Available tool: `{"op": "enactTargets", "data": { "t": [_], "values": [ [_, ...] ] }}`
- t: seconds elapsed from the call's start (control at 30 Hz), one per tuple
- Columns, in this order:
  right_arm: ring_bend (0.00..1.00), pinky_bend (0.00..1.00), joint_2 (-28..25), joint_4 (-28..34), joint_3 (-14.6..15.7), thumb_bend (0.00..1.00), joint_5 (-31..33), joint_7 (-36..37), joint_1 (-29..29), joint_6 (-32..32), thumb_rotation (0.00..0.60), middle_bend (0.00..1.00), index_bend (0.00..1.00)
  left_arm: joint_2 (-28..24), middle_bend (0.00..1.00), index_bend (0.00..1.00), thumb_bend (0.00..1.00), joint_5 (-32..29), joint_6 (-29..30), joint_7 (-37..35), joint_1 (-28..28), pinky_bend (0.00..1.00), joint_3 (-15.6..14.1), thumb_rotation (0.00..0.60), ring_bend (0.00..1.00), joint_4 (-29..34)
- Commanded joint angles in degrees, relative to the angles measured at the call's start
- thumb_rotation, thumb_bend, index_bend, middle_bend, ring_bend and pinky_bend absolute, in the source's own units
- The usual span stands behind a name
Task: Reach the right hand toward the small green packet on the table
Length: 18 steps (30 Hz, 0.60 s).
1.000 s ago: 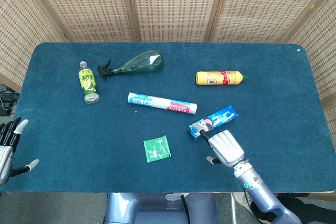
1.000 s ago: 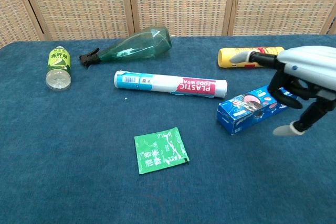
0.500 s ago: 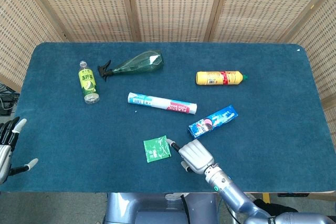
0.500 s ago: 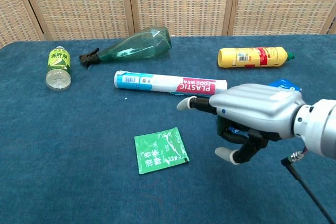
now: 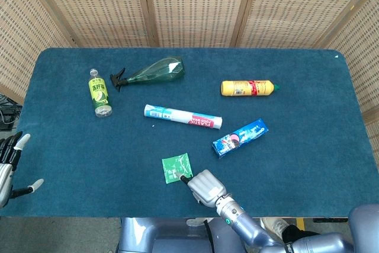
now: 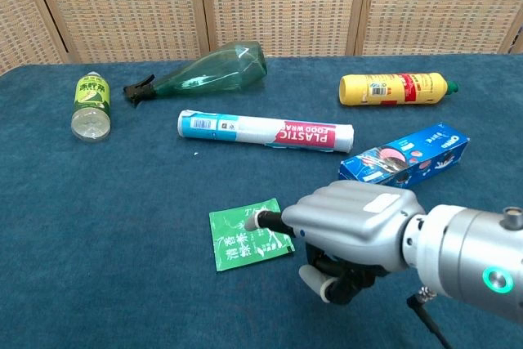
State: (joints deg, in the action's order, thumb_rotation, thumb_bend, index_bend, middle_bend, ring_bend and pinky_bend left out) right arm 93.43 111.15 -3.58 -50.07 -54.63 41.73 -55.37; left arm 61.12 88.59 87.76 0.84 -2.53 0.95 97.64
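Observation:
The small green packet [image 5: 177, 167] [image 6: 239, 238] lies flat near the table's front edge, a little left of centre. My right hand [image 5: 205, 186] [image 6: 351, 230] hovers at its right side, palm down, with one fingertip [image 6: 254, 220] stretched over the packet's right corner and the other fingers curled under. Whether that fingertip touches the packet cannot be told. Nothing is held. My left hand [image 5: 10, 164] shows only at the left edge of the head view, off the table, fingers spread and empty.
A blue snack box [image 6: 404, 163] lies right of the hand, and a plastic wrap roll [image 6: 265, 131] behind the packet. A yellow bottle [image 6: 395, 88], a green spray bottle [image 6: 209, 70] and a green-labelled drink bottle [image 6: 91, 105] lie further back.
My right hand has moved left and toward the front edge, from beside the blue snack box to the packet's right corner. The left hand has stayed put.

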Motion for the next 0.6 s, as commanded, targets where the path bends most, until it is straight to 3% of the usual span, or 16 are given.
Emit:
{"op": "enactTargets", "data": {
  "t": [0.03,0.6],
  "values": [
    [1.00,0.83,3.4,-1.6,0.3,0.78,4.2,-1.4,2.3,-1.3,0.600,0.98,0.13,0.0,0.00,0.00,0.08,-0.1,-0.1,-0.2,0.0,0.00,0.0,0.588,0.00,-0.1],
    [1.00,0.83,6.9,-4.5,0.9,0.78,5.1,1.0,5.0,-5.3,0.600,0.98,0.12,-0.2,0.00,0.00,0.08,-0.1,-0.2,-0.2,0.0,0.00,-0.1,0.588,0.00,0.1]
  ]
}}
